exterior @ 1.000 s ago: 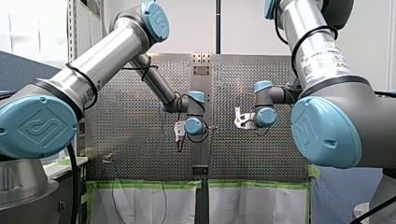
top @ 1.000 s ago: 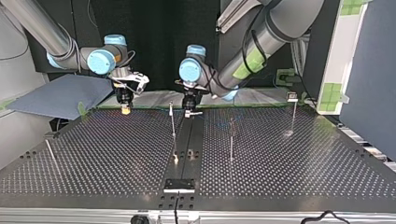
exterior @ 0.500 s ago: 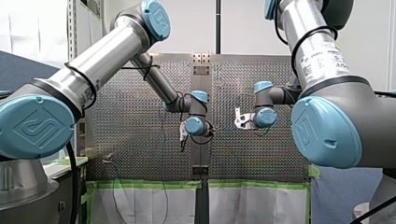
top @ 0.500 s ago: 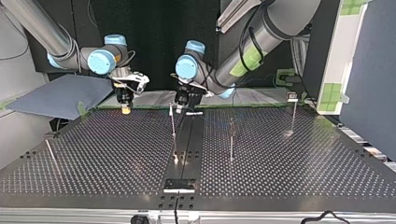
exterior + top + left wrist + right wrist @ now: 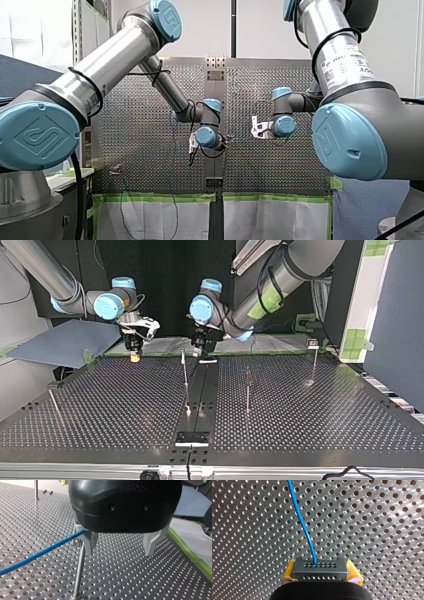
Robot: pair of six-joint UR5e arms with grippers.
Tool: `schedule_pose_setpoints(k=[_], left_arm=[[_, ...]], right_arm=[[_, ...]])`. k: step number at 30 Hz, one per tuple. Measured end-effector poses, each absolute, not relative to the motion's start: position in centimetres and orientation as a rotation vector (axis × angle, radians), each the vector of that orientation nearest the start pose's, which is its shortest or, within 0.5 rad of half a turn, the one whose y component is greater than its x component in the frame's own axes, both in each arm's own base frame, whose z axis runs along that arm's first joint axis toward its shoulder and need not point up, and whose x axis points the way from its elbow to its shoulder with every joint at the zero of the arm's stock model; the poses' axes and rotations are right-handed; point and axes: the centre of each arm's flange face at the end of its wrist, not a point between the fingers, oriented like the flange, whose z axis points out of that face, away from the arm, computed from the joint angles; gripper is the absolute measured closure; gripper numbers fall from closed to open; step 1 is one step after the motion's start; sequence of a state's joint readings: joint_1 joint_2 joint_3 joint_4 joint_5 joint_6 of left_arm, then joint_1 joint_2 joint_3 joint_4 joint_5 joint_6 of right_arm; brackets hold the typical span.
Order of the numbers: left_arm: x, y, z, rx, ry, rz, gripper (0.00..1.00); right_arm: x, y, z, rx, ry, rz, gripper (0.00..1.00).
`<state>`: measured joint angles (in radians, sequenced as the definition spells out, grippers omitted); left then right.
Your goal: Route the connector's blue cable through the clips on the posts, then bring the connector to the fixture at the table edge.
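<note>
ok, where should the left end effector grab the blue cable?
Probably the taut straight run of the blue cable beside the clip on the post, from above with the left end effector's open fingers either side: there it hangs clear of the perforated table.

My left arm (image 5: 115, 55) reaches in over the middle of the bench (image 5: 300, 410). The left wrist (image 5: 202, 310) is bent downward and the left hand (image 5: 119, 551) points at the bench, its metal fingers (image 5: 88, 542) spread wide apart. My right arm (image 5: 340, 60) folds in from its side with the right wrist (image 5: 109, 305) roughly level. The right hand (image 5: 319, 573) points straight down, its yellow pads (image 5: 288, 576) clamped on the connector (image 5: 319, 567). Both hands seem to hang just clear of the bench, though the top view is too small to be sure.
</note>
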<state>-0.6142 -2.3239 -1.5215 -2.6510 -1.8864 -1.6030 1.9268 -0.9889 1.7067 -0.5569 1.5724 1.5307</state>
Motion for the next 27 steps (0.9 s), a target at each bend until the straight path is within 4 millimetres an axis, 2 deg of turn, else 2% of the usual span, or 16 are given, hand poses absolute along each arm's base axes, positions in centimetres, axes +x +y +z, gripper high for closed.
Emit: schedule_pose_setpoints(k=[8, 15, 27], left_arm=[[47.6, -46.2, 11.2, 0.279, 1.724, -0.203, 0.02], [46.2, -46.0, 12.9, 0.279, 1.689, -0.230, 0.02], [43.7, -46.8, 12.8, 0.327, 1.687, -0.275, 0.02]], right_arm=[[33.8, -52.6, 14.5, 1.620, -1.079, 1.337, 0.83], [33.8, -52.6, 14.4, 1.621, -1.081, 1.335, 0.83], [33.8, -52.6, 14.3, 1.623, -1.083, 1.335, 0.83]])
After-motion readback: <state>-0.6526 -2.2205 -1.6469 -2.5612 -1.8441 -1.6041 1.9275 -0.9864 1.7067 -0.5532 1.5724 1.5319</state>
